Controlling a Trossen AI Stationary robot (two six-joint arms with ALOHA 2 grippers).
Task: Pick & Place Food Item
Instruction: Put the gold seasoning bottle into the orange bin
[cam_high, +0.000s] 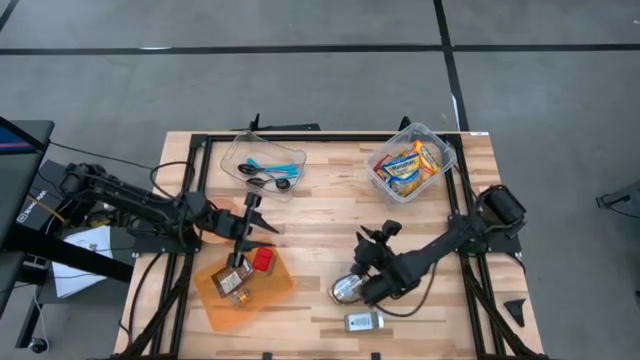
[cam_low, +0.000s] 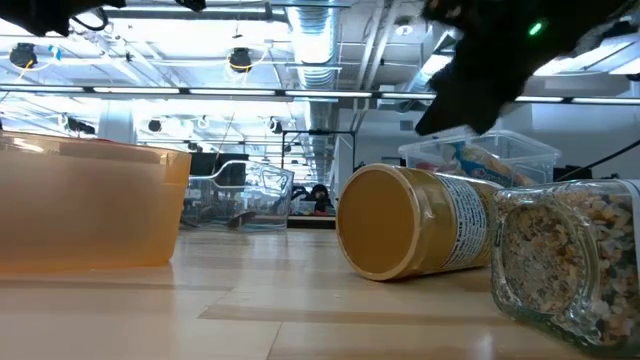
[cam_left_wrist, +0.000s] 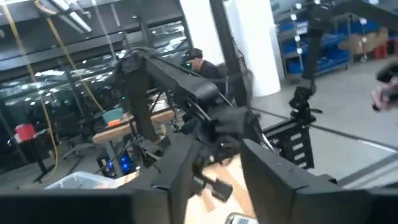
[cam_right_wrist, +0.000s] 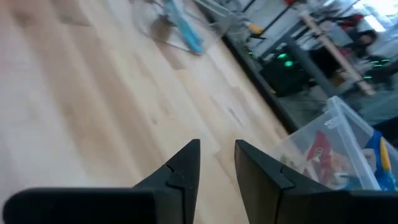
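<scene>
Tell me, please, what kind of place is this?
Probably a robotics lab or workshop in an industrial hall. Two arms work at a wooden table on a grey concrete floor; the low view shows exposed ducts and strip lights overhead, and the left wrist view shows blue storage racks.

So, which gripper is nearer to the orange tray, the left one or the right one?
The left. The left gripper hangs over the orange tray's upper edge, above the items in it. The right gripper is off to the tray's right, beside the lying jar.
</scene>
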